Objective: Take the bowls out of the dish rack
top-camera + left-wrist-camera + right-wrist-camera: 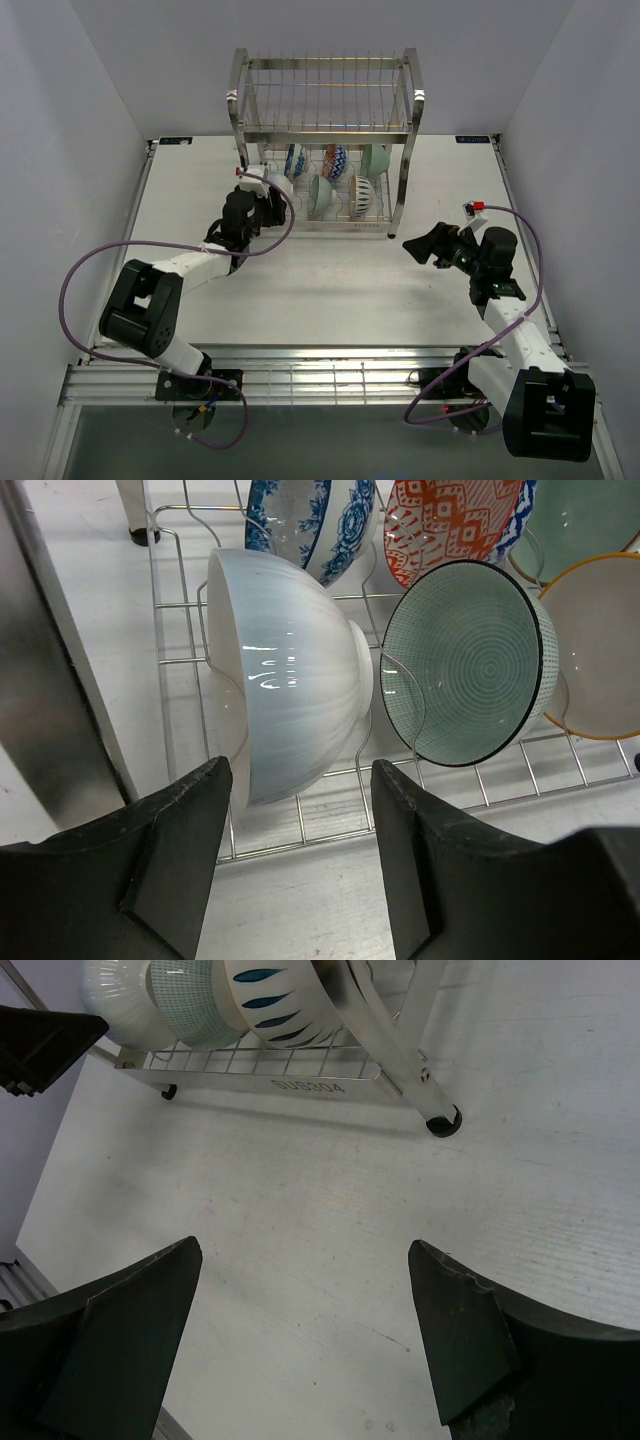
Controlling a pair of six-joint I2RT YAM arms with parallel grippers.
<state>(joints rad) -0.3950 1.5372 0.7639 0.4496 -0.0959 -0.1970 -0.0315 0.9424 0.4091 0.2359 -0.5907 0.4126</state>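
At the front-left corner of the tall steel wire dish rack (325, 133), the left gripper (300, 775) stands wide and empty, framing the ribbed white ceramic bowl (290, 680) propped on edge in the lower tier. It should centre on the bowl, close gently, then lift clear of the wires. Off the rack's front right, the right gripper (305, 1250) hangs wide, holding nothing. Count: six bowls, one rack.

white bowl (290, 680): glossy white, faint vertical ribs
floral bowl (315, 520): blue flowers on white
red bowl (450, 525): orange-red geometric pattern on white, blue edge
ringed bowl (465, 665): pale green, fine concentric rings inside, black rim
mint bowl (585, 520): plain mint
streaked bowl (275, 1000): dark streaks on cream
rack (325, 90): shiny steel
counter (330, 290): white
left hand (300, 780), right hand (305, 1250): black
cables (90, 270): purple
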